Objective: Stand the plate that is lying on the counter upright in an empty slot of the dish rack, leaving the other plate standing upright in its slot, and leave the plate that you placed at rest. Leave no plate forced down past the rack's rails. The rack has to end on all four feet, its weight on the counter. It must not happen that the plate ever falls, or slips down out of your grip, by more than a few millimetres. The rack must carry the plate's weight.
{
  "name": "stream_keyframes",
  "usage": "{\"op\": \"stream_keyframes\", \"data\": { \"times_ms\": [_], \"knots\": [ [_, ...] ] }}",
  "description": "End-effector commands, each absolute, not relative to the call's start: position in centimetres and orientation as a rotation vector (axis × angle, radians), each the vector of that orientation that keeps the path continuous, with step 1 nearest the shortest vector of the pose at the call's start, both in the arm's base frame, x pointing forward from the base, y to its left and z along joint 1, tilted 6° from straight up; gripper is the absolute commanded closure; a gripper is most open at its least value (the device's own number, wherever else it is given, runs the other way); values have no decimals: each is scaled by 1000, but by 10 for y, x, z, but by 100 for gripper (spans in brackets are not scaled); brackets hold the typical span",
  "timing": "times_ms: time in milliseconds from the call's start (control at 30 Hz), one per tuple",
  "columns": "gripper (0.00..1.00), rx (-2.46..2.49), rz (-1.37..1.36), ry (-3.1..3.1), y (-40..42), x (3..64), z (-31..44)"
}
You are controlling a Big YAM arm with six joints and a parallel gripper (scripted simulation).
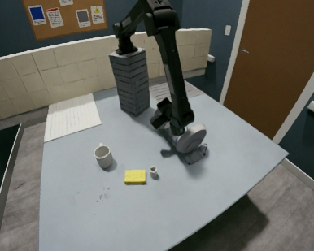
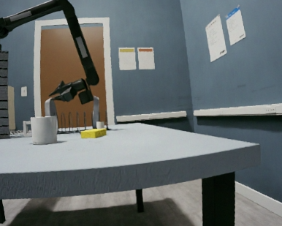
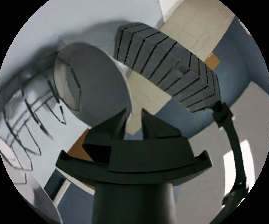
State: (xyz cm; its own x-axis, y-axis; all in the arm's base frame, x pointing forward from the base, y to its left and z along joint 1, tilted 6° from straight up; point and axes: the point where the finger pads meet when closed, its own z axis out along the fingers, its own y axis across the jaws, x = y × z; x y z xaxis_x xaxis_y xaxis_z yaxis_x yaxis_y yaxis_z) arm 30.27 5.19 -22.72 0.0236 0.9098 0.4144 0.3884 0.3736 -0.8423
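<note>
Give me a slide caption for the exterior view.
Claw above the dish rack, two plates upright; mug and sponge in front.
</note>
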Motion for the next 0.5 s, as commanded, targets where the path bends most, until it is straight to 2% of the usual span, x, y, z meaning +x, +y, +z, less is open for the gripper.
{"op": "stream_keyframes", "data": {
  "times_ms": [0,467],
  "knots": [
    [78,-1246,542,-1635,47,343,-220],
    [78,-1245,545,-1631,47,342,-216]
  ]
}}
